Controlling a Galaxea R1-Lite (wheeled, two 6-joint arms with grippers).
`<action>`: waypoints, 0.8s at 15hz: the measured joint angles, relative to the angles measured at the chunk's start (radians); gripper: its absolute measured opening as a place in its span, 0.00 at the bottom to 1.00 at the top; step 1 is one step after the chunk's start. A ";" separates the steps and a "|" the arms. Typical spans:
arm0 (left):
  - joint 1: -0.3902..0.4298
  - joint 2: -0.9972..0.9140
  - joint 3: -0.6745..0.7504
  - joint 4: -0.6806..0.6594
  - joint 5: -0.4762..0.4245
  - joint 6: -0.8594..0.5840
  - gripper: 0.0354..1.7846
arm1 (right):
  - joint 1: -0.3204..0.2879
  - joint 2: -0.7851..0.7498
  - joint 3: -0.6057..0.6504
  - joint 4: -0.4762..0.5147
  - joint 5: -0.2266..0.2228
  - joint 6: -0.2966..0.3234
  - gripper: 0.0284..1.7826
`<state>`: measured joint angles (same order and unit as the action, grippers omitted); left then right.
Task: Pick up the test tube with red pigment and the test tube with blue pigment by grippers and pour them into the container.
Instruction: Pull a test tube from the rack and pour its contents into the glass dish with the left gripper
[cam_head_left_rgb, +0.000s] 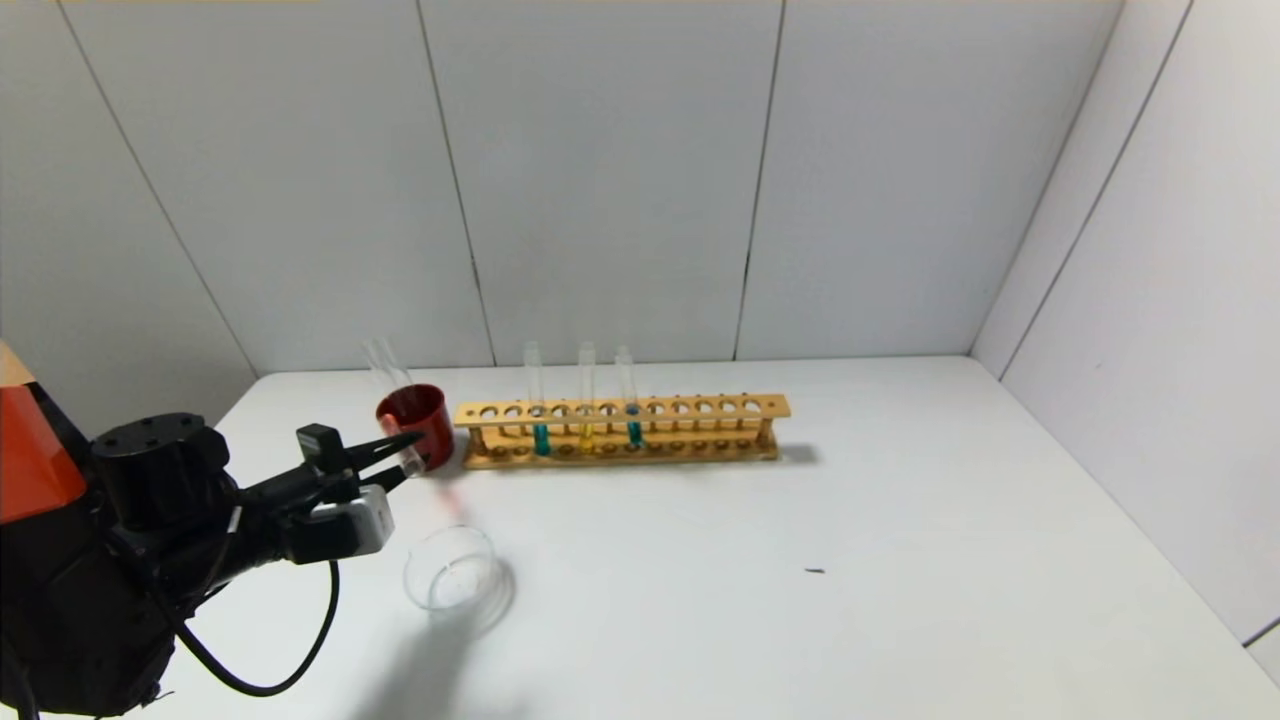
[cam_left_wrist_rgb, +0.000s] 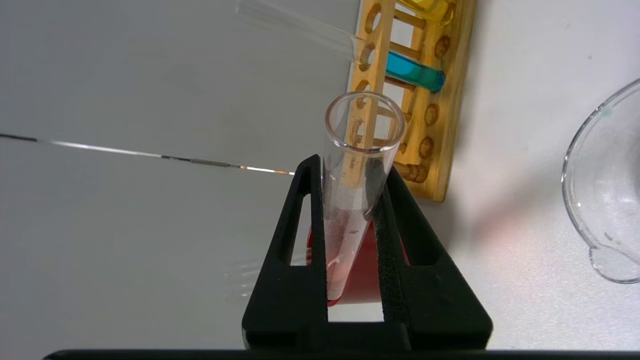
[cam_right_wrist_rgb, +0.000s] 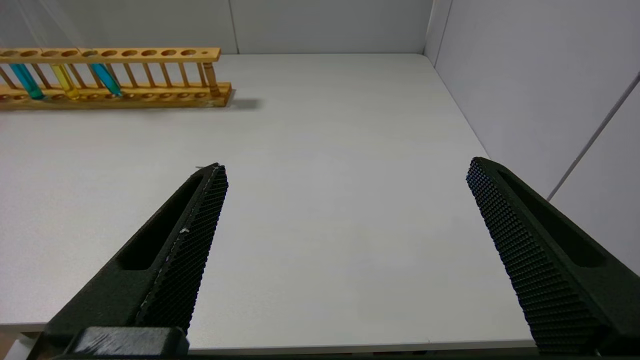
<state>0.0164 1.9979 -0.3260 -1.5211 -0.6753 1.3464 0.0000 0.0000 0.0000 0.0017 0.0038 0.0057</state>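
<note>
- The left gripper (cam_head_left_rgb: 405, 458), at the left of the table, is clamped on the test tube with red pigment (cam_left_wrist_rgb: 350, 200), holding it tilted in front of a dark red cup (cam_head_left_rgb: 418, 420).
- The container (cam_head_left_rgb: 452, 570), a clear glass dish, sits nearer than the gripper and slightly to its right, not yet under the tube's mouth.
- The test tube with blue pigment (cam_head_left_rgb: 541, 436) stands in the wooden rack (cam_head_left_rgb: 620, 432) farther right, beside a yellow tube (cam_head_left_rgb: 586, 432) and a second blue tube (cam_head_left_rgb: 633, 428).
- The right gripper (cam_right_wrist_rgb: 345, 240) hovers over bare table on the right with its jaws spread wide and nothing between them.
- Risk: tipped here, the tube would likely spill onto the table or into the cup, since the dish lies off to one side; smooth glass could also slide between the pads.
- Hard to read: the held tube's lower end is masked by the fingers, so how much liquid remains is unclear. A faint pink patch on the table may be a stain or a tinted shadow.
</note>
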 joint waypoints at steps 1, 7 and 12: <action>0.000 0.006 -0.011 0.000 -0.005 0.026 0.17 | 0.000 0.000 0.000 0.000 0.000 0.000 0.98; 0.003 -0.006 -0.010 0.000 -0.013 0.090 0.17 | 0.000 0.000 0.000 0.000 0.000 0.000 0.98; 0.000 -0.015 0.007 0.000 -0.042 0.166 0.17 | 0.000 0.000 0.000 0.000 0.000 0.000 0.98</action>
<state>0.0162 1.9830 -0.3185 -1.5211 -0.7172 1.5123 0.0000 0.0000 0.0000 0.0017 0.0038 0.0057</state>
